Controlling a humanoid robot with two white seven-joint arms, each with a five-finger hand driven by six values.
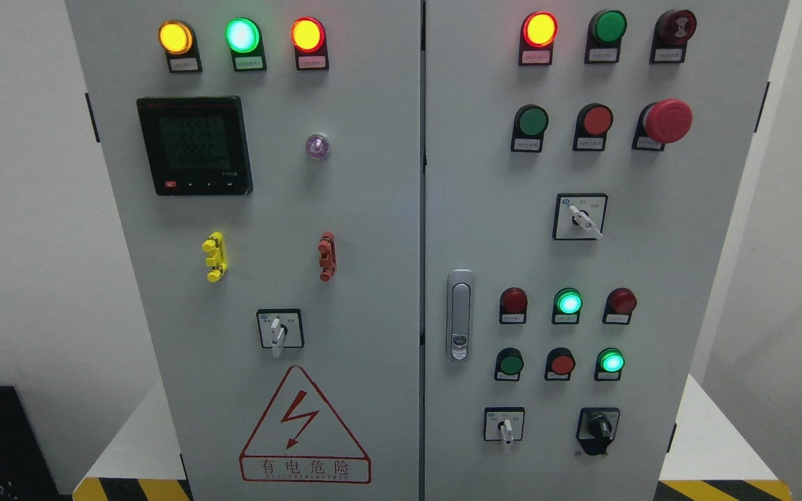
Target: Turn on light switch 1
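Neither hand is in view, so nothing can be said of what the fingers are doing; the left hand is already moving. Nearest, low on the right door of the grey steel control cabinet [658, 278], sit a small white-levered rotary selector switch [505, 426] and a black-knobbed rotary selector [599, 428]. Above them come two rows of round red and green buttons, among them the lit green round button [610, 361] at the row's right end. Higher still is the white-handled square-plated selector switch [581, 217], its lever tilted down to the right. The label plates are too small to read, so which control is "light switch 1" cannot be settled here; probably it is one of the lower selectors, but that is a guess. To do the step well, bring one hand in square to the door, pinch the lever by its sides, turn it firmly to its next stop, and keep clear of the red mushroom-headed emergency stop [667, 120] and the silver door latch handle [460, 314].
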